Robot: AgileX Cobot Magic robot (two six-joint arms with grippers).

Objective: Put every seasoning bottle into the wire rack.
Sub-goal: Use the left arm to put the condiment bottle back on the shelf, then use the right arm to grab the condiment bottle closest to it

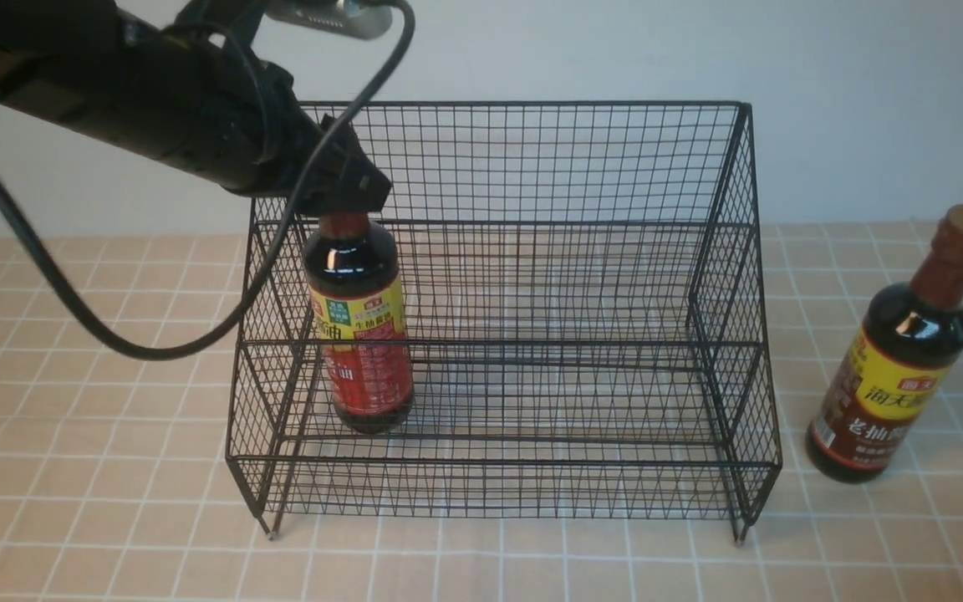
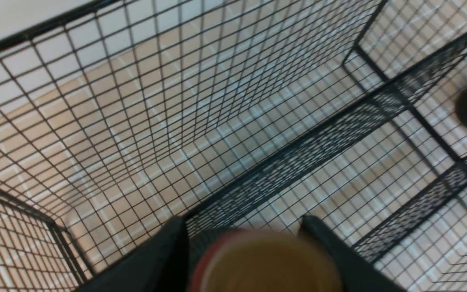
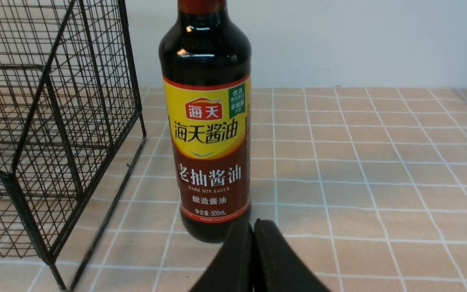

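A table (image 1: 114, 518) patterned in beige tiles with pale lines carries everything. The black wire rack (image 1: 498, 351) stands on it on short feet (image 1: 271, 532). The brown-label bottle (image 1: 891, 393) stands upright on the tiles near the rack's right side, not touching it.

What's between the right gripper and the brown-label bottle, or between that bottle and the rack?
Nothing visible before the right gripper: only bare table up to the bottle. The rack turns its mesh side wall to the bottle; its top is open.
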